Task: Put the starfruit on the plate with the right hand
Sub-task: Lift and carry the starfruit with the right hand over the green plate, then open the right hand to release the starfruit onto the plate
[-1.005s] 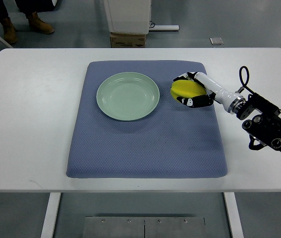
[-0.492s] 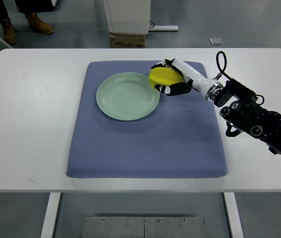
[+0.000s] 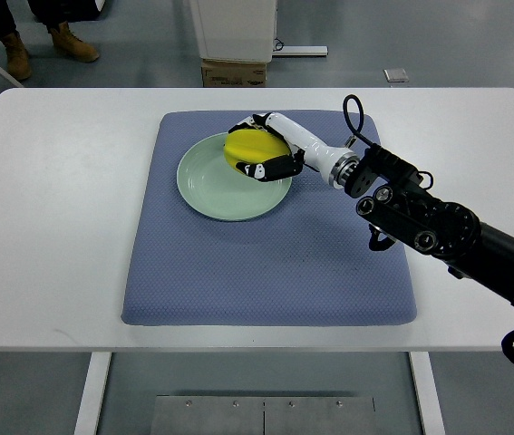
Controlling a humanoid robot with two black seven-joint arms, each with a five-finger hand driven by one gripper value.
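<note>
A yellow starfruit (image 3: 248, 148) is held in my right hand (image 3: 258, 148), whose black-tipped fingers (image 3: 263, 169) curl around it. The hand and fruit hang over the upper right part of the pale green plate (image 3: 211, 186), which lies on the blue mat (image 3: 266, 263). Whether the fruit touches the plate I cannot tell. My right arm (image 3: 420, 217) stretches in from the right edge across the mat. The left arm is out of view.
The mat lies on a white table (image 3: 48, 208). Beyond the table's far edge stand a cardboard box (image 3: 234, 72) and a white cabinet base (image 3: 234, 27). A person's boots (image 3: 43, 45) show at the top left.
My right hand has carried the starfruit leftward, from the mat's right side to above the plate's upper right part. The arm has reached further into the picture.
</note>
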